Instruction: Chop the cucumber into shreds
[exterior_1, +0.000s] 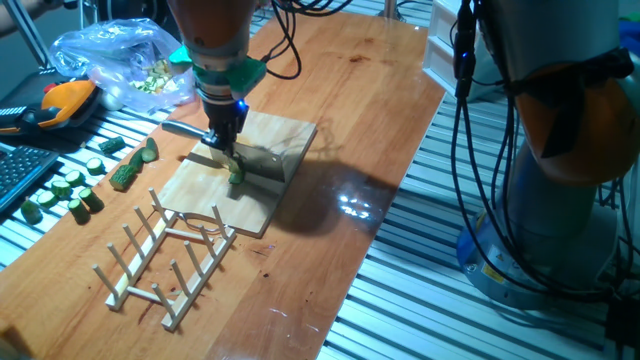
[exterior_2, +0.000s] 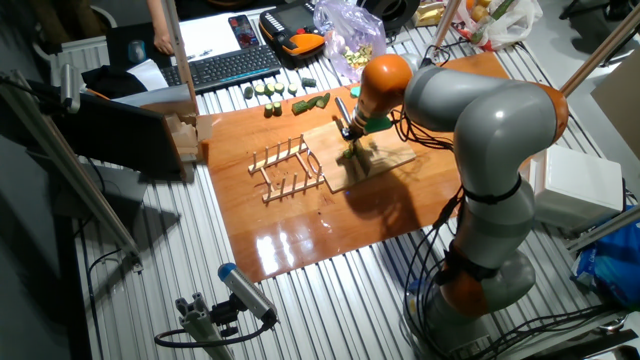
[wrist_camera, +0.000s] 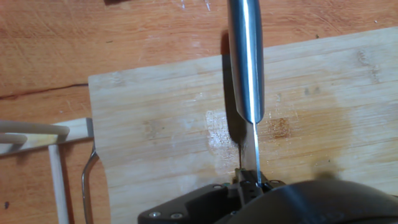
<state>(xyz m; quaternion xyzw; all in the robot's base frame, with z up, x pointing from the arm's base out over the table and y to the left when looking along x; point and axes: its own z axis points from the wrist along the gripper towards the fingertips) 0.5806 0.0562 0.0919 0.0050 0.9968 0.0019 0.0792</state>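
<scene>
My gripper is shut on a steel knife and stands over the wooden cutting board. The knife's handle sticks out to the left and its blade lies low over the board. The cucumber, a small green chunk, lies on the board right under the gripper, touching the blade. The hand view shows the knife handle, its thin blade edge and the board; the cucumber is hidden by the hand there. In the other fixed view the gripper is over the board. I see no separate shreds.
A wooden dish rack stands just in front of the board. Round cucumber slices and a longer cucumber piece lie to the left. A plastic bag, an orange tool and a keyboard are further left.
</scene>
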